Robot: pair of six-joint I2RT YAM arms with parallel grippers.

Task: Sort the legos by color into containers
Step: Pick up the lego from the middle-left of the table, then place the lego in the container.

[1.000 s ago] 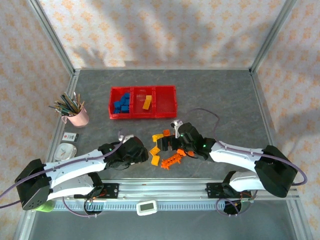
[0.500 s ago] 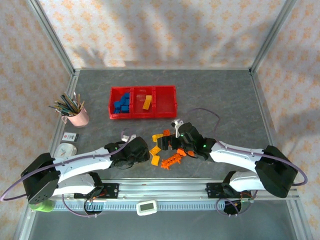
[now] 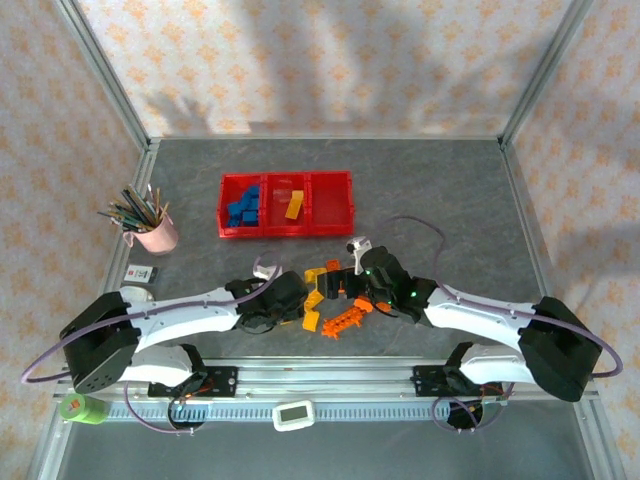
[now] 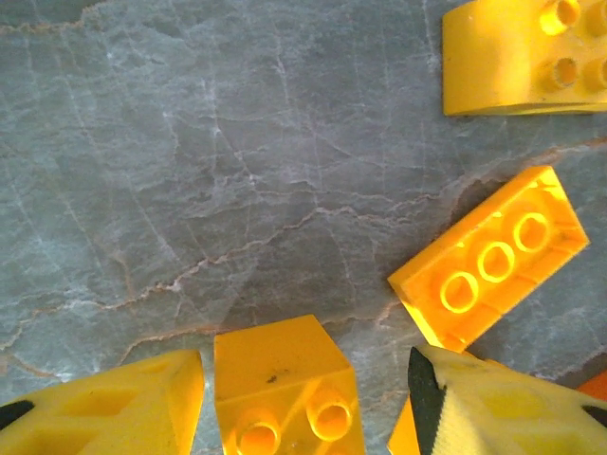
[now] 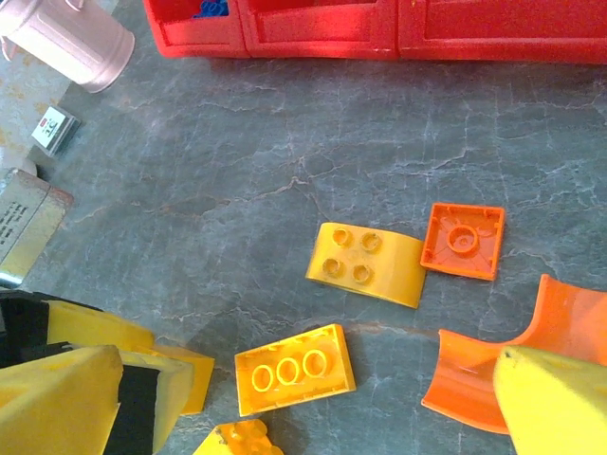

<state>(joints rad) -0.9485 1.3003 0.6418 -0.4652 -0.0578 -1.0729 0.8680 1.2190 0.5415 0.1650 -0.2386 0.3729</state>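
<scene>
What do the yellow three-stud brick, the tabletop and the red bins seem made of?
Yellow three-stud brick: likely moulded plastic, glossy, slightly translucent around its studs. Tabletop: grey, veined, matte, like stone or printed laminate; unclear which. Red bins: apparently rigid plastic with a smooth sheen.

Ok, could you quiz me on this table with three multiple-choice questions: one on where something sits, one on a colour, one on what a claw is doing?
1. From above, where is the pink cup relative to the red tray?
A) left of it
B) inside it
C) right of it

2. What colour are the bricks in the tray's left bin?
A) orange
B) blue
C) green

3. What state is the left gripper in?
A) shut on a pencil
B) shut on a blue brick
C) open, straddling a yellow brick

Answers: 1 A, the cup stands left of the tray; 2 B, blue ones lie there; 3 C, gaps show either side of the brick.
</scene>
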